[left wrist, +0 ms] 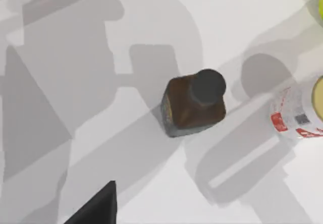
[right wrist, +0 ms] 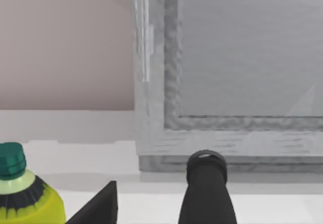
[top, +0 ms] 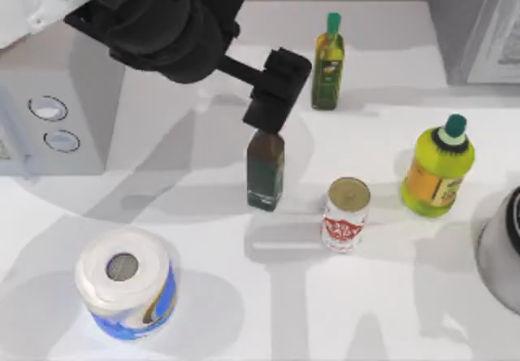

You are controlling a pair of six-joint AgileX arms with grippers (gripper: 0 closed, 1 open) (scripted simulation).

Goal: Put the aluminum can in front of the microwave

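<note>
The paper roll (top: pixel 126 284) stands nearest, at about 7 o'clock on the worktop (top: pixel 268 312). The aluminum can (top: pixel 346 213) stands upright just right of the centre, beside the dark brown bottle (top: pixel 266 170). I judge the can light, with thin walls that dent and a smooth, slippery side, so a gentle grip around its middle seems best. The left claw (top: pixel 275 93) hovers above the brown bottle; I cannot tell how its fingers stand. The microwave (top: pixel 49 117) sits at 9 o'clock, a metal pot at 3 o'clock.
</note>
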